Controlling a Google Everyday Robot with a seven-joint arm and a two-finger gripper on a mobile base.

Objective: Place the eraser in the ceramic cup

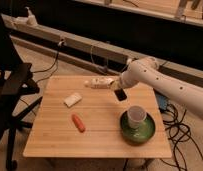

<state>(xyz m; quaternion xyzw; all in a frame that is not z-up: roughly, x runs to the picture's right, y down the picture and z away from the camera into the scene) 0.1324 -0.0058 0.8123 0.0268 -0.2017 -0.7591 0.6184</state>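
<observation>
My gripper [118,91] hangs from the white arm over the back middle of the wooden table [55,140]. It is shut on the small black eraser [120,95], held above the tabletop. The white ceramic cup [136,115] stands upright on the green round plate [126,132] at the front right. The eraser is up and to the left of the cup, apart from it.
A white flat block [72,99] lies left of centre and an orange carrot-like piece [78,123] lies in front of it. A pale long object [98,83] lies at the table's back edge. A black chair [12,87] stands at the left. Cables [182,135] lie on the floor at the right.
</observation>
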